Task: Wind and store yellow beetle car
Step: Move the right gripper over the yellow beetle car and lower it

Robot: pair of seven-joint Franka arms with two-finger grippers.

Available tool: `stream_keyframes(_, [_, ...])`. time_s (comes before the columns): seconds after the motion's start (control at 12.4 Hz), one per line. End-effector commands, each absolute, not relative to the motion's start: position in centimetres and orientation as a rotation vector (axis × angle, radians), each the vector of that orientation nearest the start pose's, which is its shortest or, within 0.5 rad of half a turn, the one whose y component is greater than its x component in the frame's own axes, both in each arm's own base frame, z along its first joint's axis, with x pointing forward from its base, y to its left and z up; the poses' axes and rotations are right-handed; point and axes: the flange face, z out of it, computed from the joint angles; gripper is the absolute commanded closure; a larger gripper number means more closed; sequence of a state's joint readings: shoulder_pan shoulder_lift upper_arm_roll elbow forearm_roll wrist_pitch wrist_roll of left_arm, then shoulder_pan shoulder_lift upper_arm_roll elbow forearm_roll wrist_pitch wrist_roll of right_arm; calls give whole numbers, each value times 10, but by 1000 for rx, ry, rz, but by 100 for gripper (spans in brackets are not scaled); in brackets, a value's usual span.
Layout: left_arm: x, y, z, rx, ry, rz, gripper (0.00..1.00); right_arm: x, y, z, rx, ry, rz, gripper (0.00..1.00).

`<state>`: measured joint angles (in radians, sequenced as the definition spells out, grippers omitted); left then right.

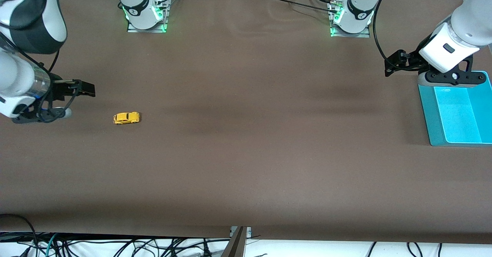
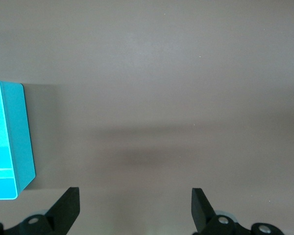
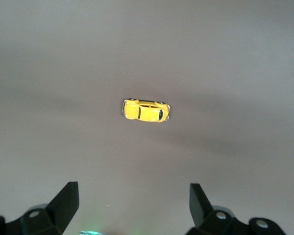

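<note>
The right gripper (image 1: pixel 82 88) hangs in the air over the brown table (image 1: pixel 246 141) at the right arm's end, its two black fingers (image 3: pixel 63 203) spread wide with nothing between them. Near it, toward the middle of the table, the yellow beetle car (image 1: pixel 126 117) sits alone on the cloth, apart from the gripper and touching nothing else. Its long axis runs along the table's length, from one arm's end toward the other; which end is the nose cannot be told. In the right wrist view the car (image 3: pixel 146 110) appears upright from above, with dark wheels and windows showing along one edge.

At the left arm's end a turquoise bin (image 1: pixel 426 110) stands open, well apart from the car. The left gripper (image 1: pixel 393 62) hovers high over the table beside the bin's rim (image 2: pixel 19 137), fingers (image 2: pixel 202 208) likewise fully apart and holding nothing.
</note>
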<state>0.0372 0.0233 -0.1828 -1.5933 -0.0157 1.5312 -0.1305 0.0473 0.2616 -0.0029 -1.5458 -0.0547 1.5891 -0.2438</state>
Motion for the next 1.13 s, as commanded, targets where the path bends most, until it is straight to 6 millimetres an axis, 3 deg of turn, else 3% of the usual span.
stream_keyframes(0.0, [552,-81,603,-3160,18,148,0,630,19,450,-3024,-850,355,0])
stream_keyframes(0.16, [552,-81,603,-3160,20,148,0,631,19,413,-2911,-1160,312,0])
stream_keyframes(0.48, [552,-81,603,-3160,18,148,0,613,18,329,-2647,-1687,194,0])
stream_keyframes(0.72, [552,-81,603,-3160,18,148,0,599,18,285,-2418,-2044,92,0])
stream_keyframes(1.05, [552,-81,603,-3160,16,148,0,574,9,245,-2228,-2287,24,0])
